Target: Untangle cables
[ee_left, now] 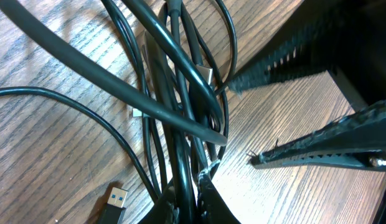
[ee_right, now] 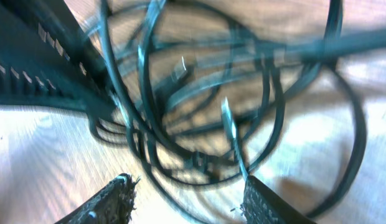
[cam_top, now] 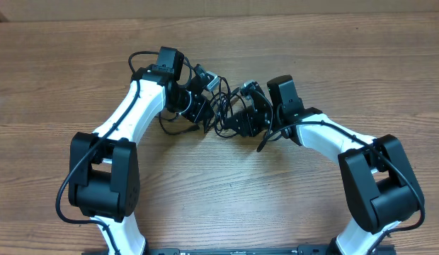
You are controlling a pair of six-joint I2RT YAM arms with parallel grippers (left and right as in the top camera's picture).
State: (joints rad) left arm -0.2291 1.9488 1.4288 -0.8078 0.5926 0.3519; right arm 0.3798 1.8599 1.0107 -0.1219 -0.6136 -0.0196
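The overhead camera looks straight down on the desk (cam_top: 219, 205) from high up and takes in the whole workspace, with the cables (cam_top: 221, 117) in the upper middle. The left wrist camera sits very near. It faces along the left claw (ee_left: 192, 190) onto that same tangle, and the right claw (ee_left: 243, 122) shows on its right side. The right wrist camera is just as near and blurred, and it looks at the tangle from the opposite side.
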